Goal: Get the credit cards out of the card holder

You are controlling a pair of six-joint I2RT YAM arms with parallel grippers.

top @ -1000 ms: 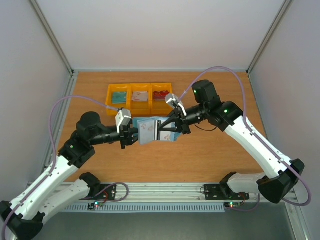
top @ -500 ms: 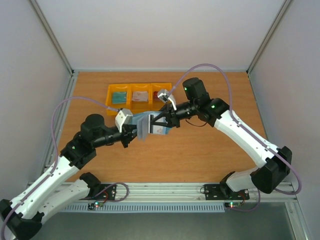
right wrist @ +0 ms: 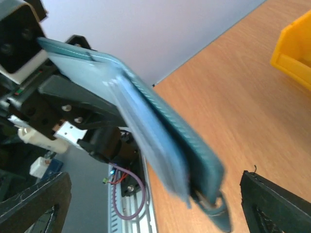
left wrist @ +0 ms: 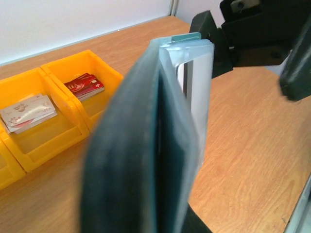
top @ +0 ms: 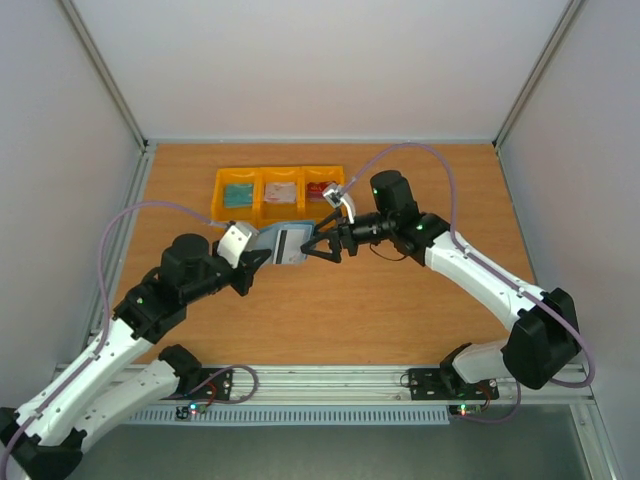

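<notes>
The left gripper (top: 252, 262) is clamped on the card holder (right wrist: 155, 126), aloft mid-table, at 6 o'clock from the yellow bins (top: 280, 172). The right gripper (top: 320, 246) gapes wide at its 3 o'clock edge; closing off-centre could pinch the holder instead of a card (left wrist: 197, 82). How many cards are inside is unclear.

The table (top: 400, 300) is surfaced in wood grain with a low sheen. The bins (left wrist: 53, 141) are moulded in smooth, glossy yellow plastic. The card holder (left wrist: 126, 160) is covered in matt teal material; the cards (left wrist: 197, 82) held in it look smooth.
</notes>
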